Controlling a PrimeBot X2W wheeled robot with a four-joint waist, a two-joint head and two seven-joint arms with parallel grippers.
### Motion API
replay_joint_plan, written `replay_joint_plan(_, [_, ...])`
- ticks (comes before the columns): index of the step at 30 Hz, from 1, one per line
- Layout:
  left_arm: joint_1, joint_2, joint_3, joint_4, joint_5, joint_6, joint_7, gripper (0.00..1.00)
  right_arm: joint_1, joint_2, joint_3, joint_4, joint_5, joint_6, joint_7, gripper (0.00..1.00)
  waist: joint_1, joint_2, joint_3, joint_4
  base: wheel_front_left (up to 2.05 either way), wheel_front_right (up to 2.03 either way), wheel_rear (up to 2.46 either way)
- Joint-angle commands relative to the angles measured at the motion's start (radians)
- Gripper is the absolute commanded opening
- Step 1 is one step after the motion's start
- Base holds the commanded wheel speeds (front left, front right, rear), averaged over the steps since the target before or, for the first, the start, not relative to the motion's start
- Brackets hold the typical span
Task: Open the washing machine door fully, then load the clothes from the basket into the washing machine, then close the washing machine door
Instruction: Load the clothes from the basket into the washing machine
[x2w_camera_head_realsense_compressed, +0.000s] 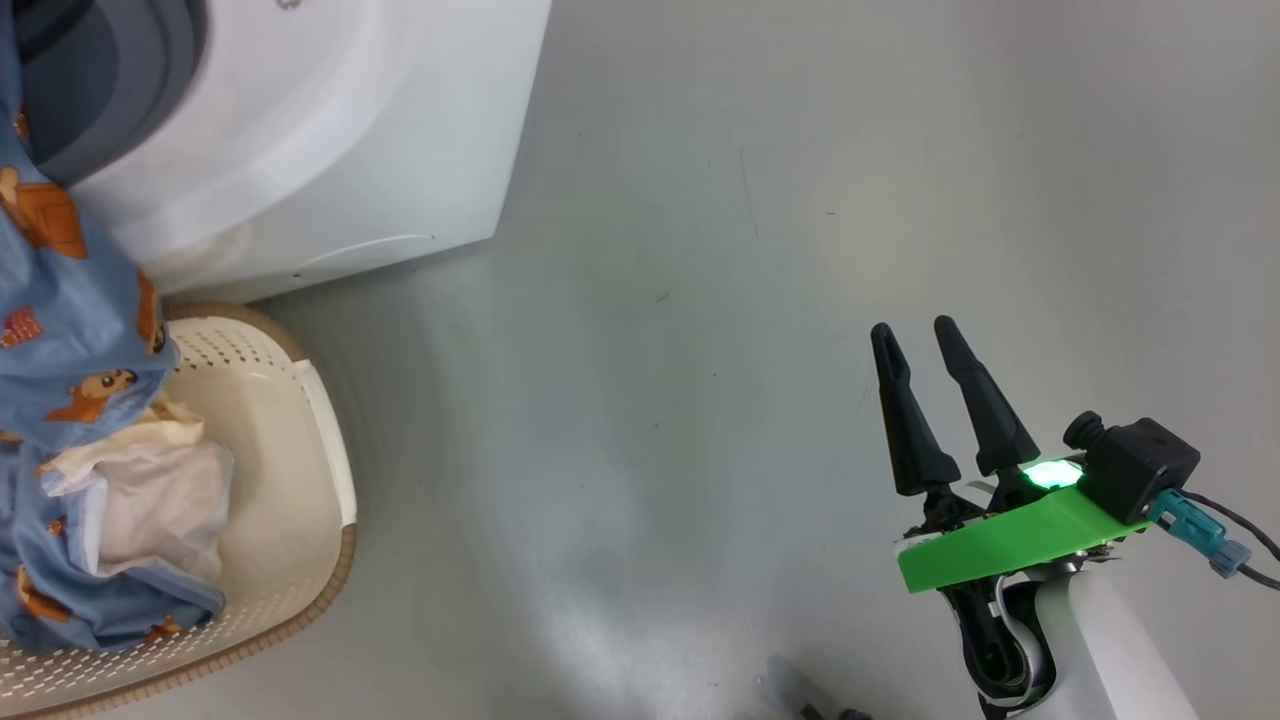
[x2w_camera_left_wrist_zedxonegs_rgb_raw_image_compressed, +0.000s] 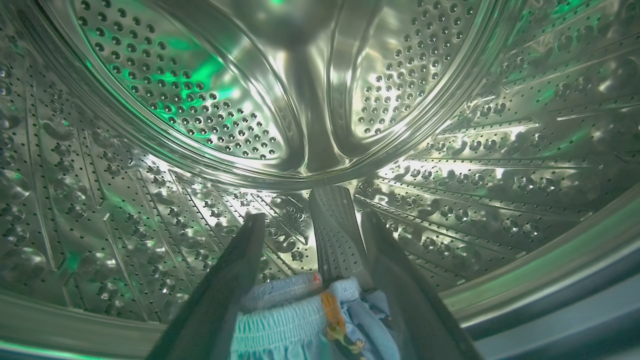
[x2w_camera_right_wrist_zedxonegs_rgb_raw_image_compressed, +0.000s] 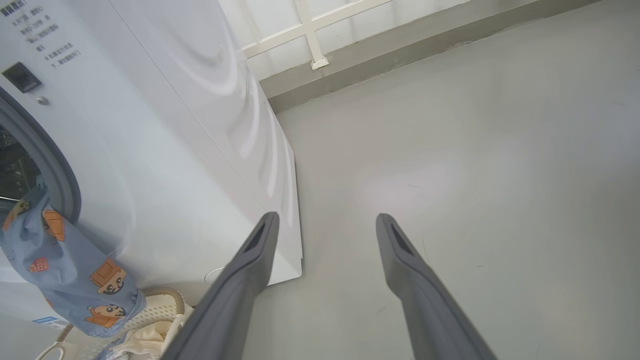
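Plain grey floor (x2w_camera_head_realsense_compressed: 700, 350), smooth, a bit scuffed, soft glare patch in the middle. Darker skirting strip (x2w_camera_right_wrist_zedxonegs_rgb_raw_image_compressed: 400, 50) along the far edge, white-framed panels (x2w_camera_right_wrist_zedxonegs_rgb_raw_image_compressed: 307, 25) above.

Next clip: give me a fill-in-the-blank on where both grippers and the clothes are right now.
The left gripper reaches inside the steel ____ of the washing machine.
The right gripper hovers open above the grey ____.
A blue garment hangs from the machine's opening down over the cream ____.
Missing: drum; floor; basket.
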Motion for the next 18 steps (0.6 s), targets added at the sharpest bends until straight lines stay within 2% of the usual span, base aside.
replay_joint_plan(1, [0.002,0.046,0.005,-0.024,-0.012,-0.001,-0.005,1.0,0.006,-0.003,0.017,-0.021,0.006,0.002,-0.005,1.0,0.0,-0.0001,0.0,0.001,0.0,0.0,0.0])
replay_joint_plan(11, [0.155,0.016,-0.016,-0.123,-0.075,-0.001,-0.005,1.0,0.024,-0.003,-0.01,-0.007,-0.024,0.002,-0.005,1.0,0.0,-0.0001,-0.07,0.029,0.0,0.0,0.0])
replay_joint_plan(18, [0.304,-0.034,0.024,-0.216,-0.091,-0.001,-0.005,1.0,0.046,-0.003,-0.029,0.006,-0.066,0.002,-0.005,1.0,0.0,-0.0001,-0.133,0.072,0.0,0.0,0.0])
